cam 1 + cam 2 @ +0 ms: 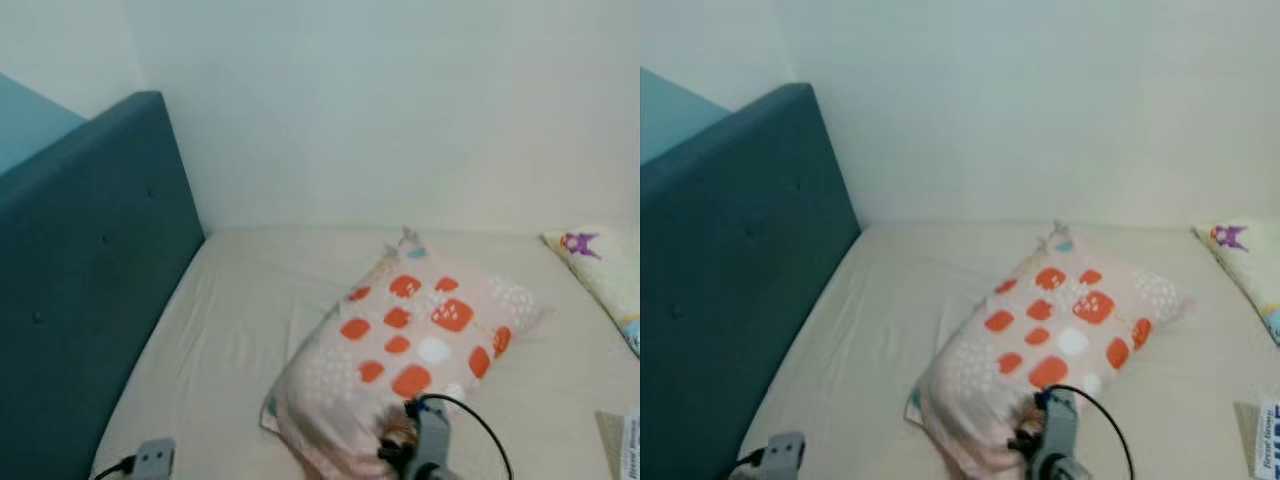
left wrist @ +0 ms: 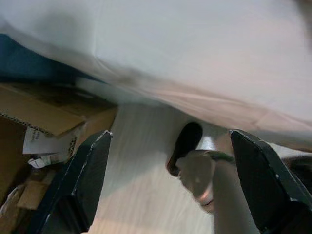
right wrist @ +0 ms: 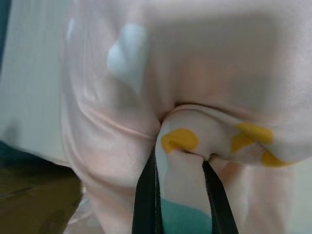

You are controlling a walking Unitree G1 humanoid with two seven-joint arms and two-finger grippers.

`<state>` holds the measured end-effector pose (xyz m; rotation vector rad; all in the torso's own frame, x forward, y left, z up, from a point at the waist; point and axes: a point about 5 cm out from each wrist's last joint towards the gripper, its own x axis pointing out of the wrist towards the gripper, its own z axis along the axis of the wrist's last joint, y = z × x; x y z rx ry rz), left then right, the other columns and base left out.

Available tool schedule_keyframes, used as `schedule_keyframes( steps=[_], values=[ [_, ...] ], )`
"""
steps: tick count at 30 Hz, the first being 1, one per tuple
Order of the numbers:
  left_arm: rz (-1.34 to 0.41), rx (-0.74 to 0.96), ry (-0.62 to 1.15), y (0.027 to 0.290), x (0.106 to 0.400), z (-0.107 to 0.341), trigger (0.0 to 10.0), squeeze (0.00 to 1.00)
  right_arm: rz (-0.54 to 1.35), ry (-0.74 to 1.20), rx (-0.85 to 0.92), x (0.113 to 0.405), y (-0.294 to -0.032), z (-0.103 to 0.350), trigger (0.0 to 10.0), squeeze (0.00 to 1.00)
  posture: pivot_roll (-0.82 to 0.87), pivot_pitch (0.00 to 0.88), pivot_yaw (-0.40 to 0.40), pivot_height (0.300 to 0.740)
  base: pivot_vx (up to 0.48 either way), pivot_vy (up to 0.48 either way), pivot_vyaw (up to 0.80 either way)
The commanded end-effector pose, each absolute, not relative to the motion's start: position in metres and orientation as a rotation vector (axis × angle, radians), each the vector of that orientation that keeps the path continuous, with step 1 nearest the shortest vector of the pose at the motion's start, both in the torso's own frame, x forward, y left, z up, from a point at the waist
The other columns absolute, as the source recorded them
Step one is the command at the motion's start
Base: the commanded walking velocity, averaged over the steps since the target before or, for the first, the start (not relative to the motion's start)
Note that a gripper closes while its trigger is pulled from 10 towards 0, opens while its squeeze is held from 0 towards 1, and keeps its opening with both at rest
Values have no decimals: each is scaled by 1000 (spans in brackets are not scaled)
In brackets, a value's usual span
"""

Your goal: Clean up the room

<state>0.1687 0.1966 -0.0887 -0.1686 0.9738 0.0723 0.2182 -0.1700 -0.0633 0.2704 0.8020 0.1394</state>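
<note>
on the cream-sheeted mattress [image 1: 230, 330], near its front edge and roughly mid-width, lies a pale pink fabric pillow with orange-red and white blotches [image 1: 405, 355], tilted so one corner points toward the far wall edge and the other end hangs toward the front edge. right gripper [image 3: 181, 195] is at the pillow's near end, its two long black fingers [image 3: 145, 200] pinching a bunched fold of the pink fabric with yellow and teal patches; jaws closed on that fold, narrow gap packed with cloth. in the head views the right wrist shows as a grey block with a black looped cable [image 1: 478, 420] right at the pillow's front end, touching it. dark teal upholstered buttoned headboard [image 1: 85, 280] runs along the mattress's left edge. second pillow, pale yellow with a purple figure print [image 1: 600, 265], sits at the right edge near the far corner, well apart from the pink pillow. printed paper item [image 1: 628, 445] at the front right corner, text too small to read. left gripper [image 2: 170, 180] hangs low beside the mattress, jaws wide apart with nothing between them; brown cardboard boxes [image 2: 44, 122] and pale wood-look floor [image 2: 141, 185] below it, blurred. part of the left arm's grey wrist block [image 1: 152, 458] shows at the front left corner of the mattress.
</note>
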Motion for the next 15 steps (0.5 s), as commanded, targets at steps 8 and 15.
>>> schedule_keyframes(
  steps=[8, 15],
  values=[
    [97, -159, 1001, 203, 159, -92, 10000, 0, 190, 805, 284, 218, -157, -64, 10000, 0, -44, 0, 7, 740, 0, 0, 763],
    [90, -154, 1009, 203, 157, -93, 10000, 0, 190, 818, 284, 213, -157, -67, 10000, 0, -47, 0, 8, 740, 0, 0, 763]
  ],
)
